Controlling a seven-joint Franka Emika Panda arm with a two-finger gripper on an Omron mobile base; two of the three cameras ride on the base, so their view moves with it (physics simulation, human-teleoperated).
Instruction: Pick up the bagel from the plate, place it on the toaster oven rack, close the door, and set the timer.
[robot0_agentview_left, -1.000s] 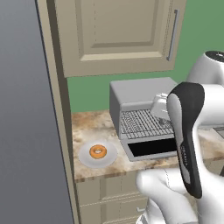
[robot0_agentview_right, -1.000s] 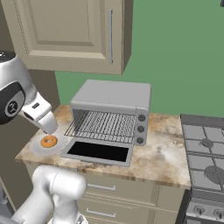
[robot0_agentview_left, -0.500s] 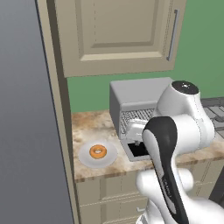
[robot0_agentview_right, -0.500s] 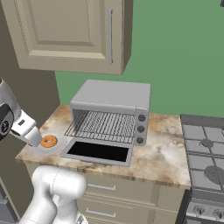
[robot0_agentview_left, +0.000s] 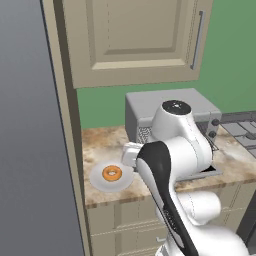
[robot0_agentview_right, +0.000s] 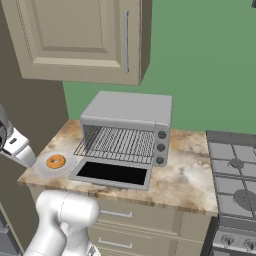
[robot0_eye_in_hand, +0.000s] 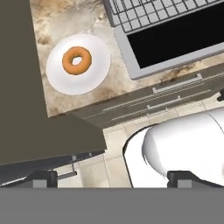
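Orange-brown, the bagel (robot0_eye_in_hand: 77, 60) sits untouched mid-plate (robot0_eye_in_hand: 96, 74) on the counter at the open door's (robot0_eye_in_hand: 175, 39) nine o'clock, while the hand (robot0_eye_in_hand: 111, 178), empty and spread wide, has swung back over it, ready to descend.

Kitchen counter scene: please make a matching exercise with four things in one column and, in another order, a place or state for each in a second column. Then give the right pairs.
Things:
1. bagel
2. plate
3. door
4. rack

Places or states:
A. folded down flat, open
B. bare, inside the toaster oven
C. lying on the plate
D. on the counter, left of the toaster oven

Pairs: 1-C, 2-D, 3-A, 4-B
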